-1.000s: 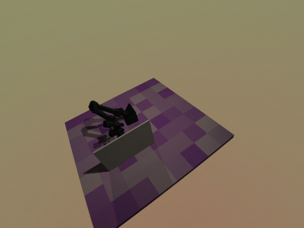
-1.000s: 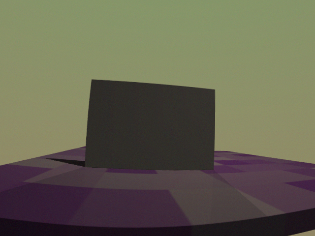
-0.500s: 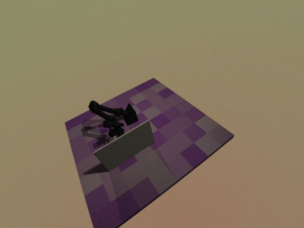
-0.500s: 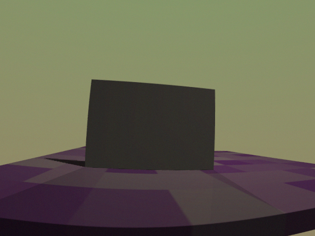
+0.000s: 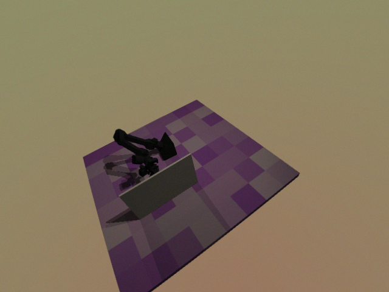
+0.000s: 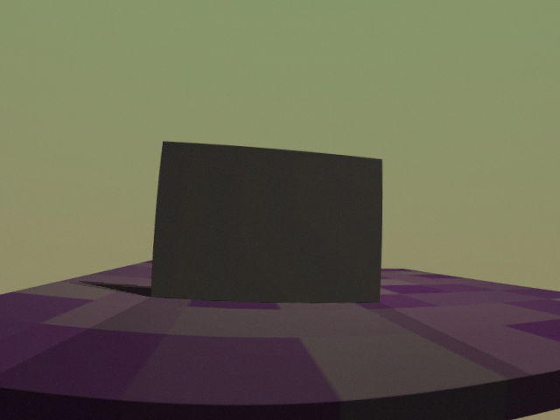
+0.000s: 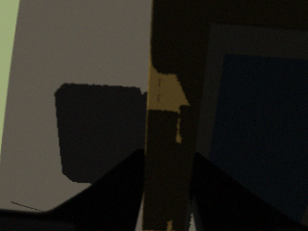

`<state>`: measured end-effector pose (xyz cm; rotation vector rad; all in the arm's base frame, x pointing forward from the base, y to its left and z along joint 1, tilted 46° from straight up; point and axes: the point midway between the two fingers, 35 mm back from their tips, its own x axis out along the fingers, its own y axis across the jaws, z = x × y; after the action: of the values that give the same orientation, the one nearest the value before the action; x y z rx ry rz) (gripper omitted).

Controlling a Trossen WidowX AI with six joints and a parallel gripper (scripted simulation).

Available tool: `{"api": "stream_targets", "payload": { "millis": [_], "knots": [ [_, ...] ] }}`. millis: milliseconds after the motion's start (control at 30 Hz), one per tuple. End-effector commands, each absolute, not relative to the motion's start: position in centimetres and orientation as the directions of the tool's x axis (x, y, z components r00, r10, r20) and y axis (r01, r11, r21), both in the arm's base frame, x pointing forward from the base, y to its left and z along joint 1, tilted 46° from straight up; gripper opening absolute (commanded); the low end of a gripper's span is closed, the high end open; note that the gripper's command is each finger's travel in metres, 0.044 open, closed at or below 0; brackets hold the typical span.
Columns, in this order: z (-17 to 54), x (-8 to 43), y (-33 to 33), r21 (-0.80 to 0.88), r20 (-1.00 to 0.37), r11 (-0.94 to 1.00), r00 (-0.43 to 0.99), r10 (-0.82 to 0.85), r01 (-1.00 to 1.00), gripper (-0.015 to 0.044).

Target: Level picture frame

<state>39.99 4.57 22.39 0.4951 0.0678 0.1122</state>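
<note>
The wrist view shows the frame's brown side bar (image 7: pixel 166 91), with a yellow-lit patch, running nearly upright. Right of it are a grey inner border (image 7: pixel 214 53) and a dark blue picture (image 7: pixel 260 120). My gripper (image 7: pixel 166 159) is shut on this side bar, one black finger on each side. The grey wall panel (image 5: pixel 163 188) (image 6: pixel 271 221) (image 7: pixel 87 43) stands behind the frame. The top and exterior views see the wall's back, so the frame is hidden there. The screw and notched strip are hidden. I cannot tell from these views how level the frame is.
The black arm (image 5: pixel 135 139) is bent on the far side of the wall, over a purple and grey checkered floor (image 5: pixel 216 198) (image 6: pixel 234 366). A dark flat panel (image 5: pixel 168 147) shows beside the arm. A dark shadow (image 7: pixel 101 130) lies on the wall left of the frame.
</note>
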Motion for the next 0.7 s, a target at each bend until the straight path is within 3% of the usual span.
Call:
{"api": "stream_targets", "payload": {
  "millis": [0,667],
  "knots": [
    [22.52,39.96,4.80,0.475,-0.029,0.873,0.990,0.139,-0.109,0.0000],
    [22.34,40.01,4.51,0.492,-0.038,0.866,0.991,0.126,-0.091,0.0000]
  ]
}}
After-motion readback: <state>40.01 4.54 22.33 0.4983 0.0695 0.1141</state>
